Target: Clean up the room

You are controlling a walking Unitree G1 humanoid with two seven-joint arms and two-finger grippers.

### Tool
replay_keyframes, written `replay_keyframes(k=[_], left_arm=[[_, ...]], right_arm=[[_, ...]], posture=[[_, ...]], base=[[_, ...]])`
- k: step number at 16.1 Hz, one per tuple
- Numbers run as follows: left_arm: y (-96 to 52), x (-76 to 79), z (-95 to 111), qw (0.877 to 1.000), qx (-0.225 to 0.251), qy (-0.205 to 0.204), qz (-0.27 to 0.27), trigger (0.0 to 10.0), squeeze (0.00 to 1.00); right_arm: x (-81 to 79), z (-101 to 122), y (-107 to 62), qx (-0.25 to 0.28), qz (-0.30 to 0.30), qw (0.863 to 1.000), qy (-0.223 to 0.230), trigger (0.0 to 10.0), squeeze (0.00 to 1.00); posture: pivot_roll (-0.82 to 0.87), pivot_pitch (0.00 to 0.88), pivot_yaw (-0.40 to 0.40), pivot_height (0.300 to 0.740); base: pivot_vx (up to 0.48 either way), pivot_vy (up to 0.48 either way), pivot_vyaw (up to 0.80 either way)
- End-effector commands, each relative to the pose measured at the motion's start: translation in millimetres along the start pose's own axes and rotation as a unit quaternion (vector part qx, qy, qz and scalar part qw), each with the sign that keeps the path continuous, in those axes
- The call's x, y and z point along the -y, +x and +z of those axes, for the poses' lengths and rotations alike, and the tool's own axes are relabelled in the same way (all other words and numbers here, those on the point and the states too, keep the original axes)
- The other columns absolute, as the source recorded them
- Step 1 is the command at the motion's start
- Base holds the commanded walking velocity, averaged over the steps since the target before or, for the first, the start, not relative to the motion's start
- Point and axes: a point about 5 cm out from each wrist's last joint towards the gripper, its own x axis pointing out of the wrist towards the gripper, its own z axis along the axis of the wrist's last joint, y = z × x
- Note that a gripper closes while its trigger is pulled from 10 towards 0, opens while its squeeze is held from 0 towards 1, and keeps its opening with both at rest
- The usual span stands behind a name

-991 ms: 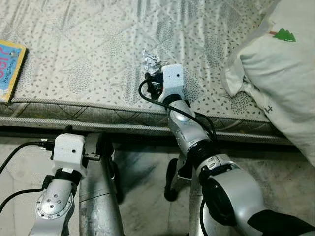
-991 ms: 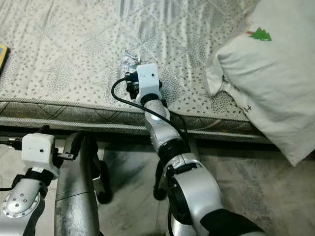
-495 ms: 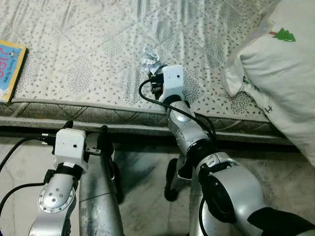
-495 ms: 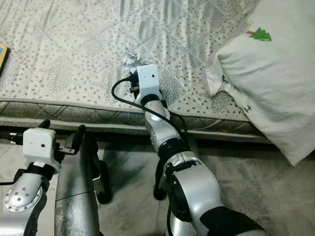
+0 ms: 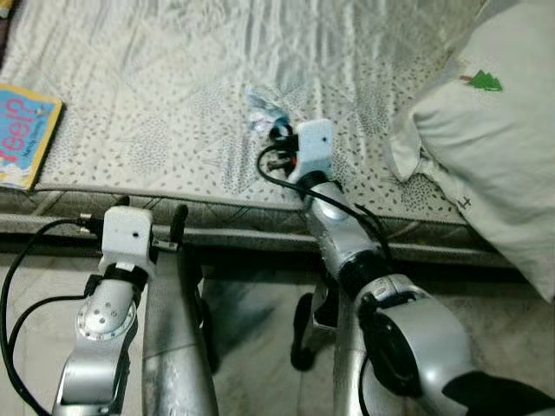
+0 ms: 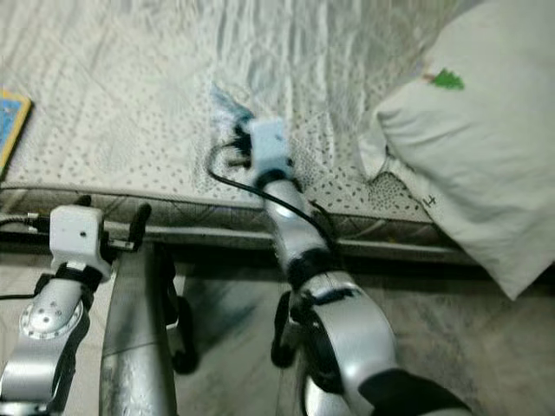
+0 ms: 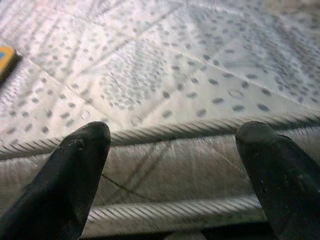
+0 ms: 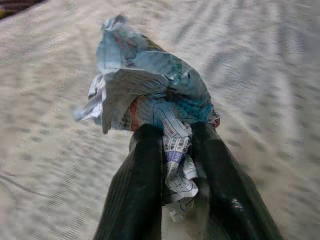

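A crumpled silver and blue wrapper (image 8: 150,95) is held a little above the grey patterned mattress (image 5: 156,95), just past my right wrist. My right gripper (image 8: 175,145) is shut on the wrapper's near end, its two black fingers (image 8: 142,175) pinching the printed paper. From the head, the wrapper (image 5: 260,111) pokes out beyond the white right wrist block (image 5: 312,147). My left gripper (image 7: 172,145) is open, hanging low in front of the mattress edge (image 7: 165,150) with nothing between its fingers. The left wrist block (image 5: 128,234) sits in front of the bed's side.
A colourful book (image 5: 22,134) lies at the bed's left edge. A large white pillow (image 5: 490,121) with a small green tree print fills the right side of the bed. Tiled floor (image 5: 251,329) and my own legs are below.
The head view has shifted and blurred, so the camera moved. My right gripper has closed in on the wrapper and reached slightly farther over the bed. The left arm rose a little.
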Motion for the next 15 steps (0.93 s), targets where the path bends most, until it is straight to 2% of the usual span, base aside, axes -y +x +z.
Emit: replay_keyframes(k=[1,3,4,6,7,9,10,11,12,14,15], left_arm=[[1.3,-3.5,-7.3,1.000,-0.009,0.004,0.000,10.0,0.00],[11.2,-4.7,-9.5,1.000,-0.004,0.006,-0.003,10.0,0.00],[14.0,-4.9,-10.8,1.000,-0.004,0.006,-0.004,10.0,0.00],[21.3,-4.1,-17.1,1.000,-0.006,0.000,-0.009,10.0,0.00],[22.2,-4.5,-18.4,1.000,-0.007,-0.001,-0.008,10.0,0.00],[25.7,-13.3,-30.2,0.999,-0.029,-0.008,0.012,10.0,0.00],[26.4,-15.6,-32.7,0.999,-0.032,-0.015,0.014,10.0,0.00],[27.7,-16.6,-33.8,0.999,-0.031,-0.018,0.012,10.0,0.00],[32.9,-14.8,-30.7,0.999,-0.020,-0.023,0.008,10.0,0.00],[38.9,-12.7,-25.8,1.000,-0.006,-0.023,0.009,10.0,0.00],[38.7,-16.5,-27.2,1.000,-0.001,-0.023,0.018,10.0,0.00]], right_arm=[[21.0,-3.1,-9.0,0.009,-0.023,1.000,-0.006,0.0,0.00],[53.1,-3.9,-25.7,0.025,-0.049,0.998,-0.029,0.0,0.00],[60.3,-4.2,-30.9,0.028,-0.055,0.997,-0.035,0.0,0.00],[84.7,-6.6,-62.0,0.035,-0.077,0.996,-0.035,0.0,0.00],[85.8,-6.5,-65.7,0.036,-0.078,0.996,-0.034,0.0,0.00],[77.1,3.2,-90.2,0.050,-0.049,0.996,-0.055,0.0,0.00],[74.7,1.5,-96.7,0.047,-0.042,0.996,-0.060,0.0,0.00],[74.3,-4.1,-108.2,0.032,-0.047,0.997,-0.058,0.0,0.00],[77.2,-14.3,-120.8,0.006,-0.084,0.996,-0.037,0.0,0.00],[69.9,-19.7,-121.5,-0.011,-0.124,0.992,-0.012,0.0,0.00],[55.0,-10.4,-114.9,0.001,-0.141,0.990,-0.005,0.0,0.00]], posture=[[0.16,0.188,-0.036,0.532],[0.13,0.149,-0.014,0.532],[0.11,0.125,-0.001,0.532],[0.06,0.067,0.025,0.532],[0.05,0.062,0.029,0.532],[0.01,0.016,0.066,0.532],[0.00,0.000,0.067,0.532],[0.01,0.000,0.062,0.532],[0.02,0.000,0.038,0.532],[0.04,0.000,0.017,0.532],[0.01,0.000,0.014,0.532]], base=[[0.000,0.000,0.00],[0.000,0.000,0.00],[0.000,0.000,0.00],[0.000,0.000,0.00],[0.000,0.000,0.00],[0.000,0.000,0.00],[0.000,0.000,0.00],[0.000,0.000,0.00],[0.000,0.000,0.00],[0.000,0.000,0.00],[0.000,0.000,0.00]])
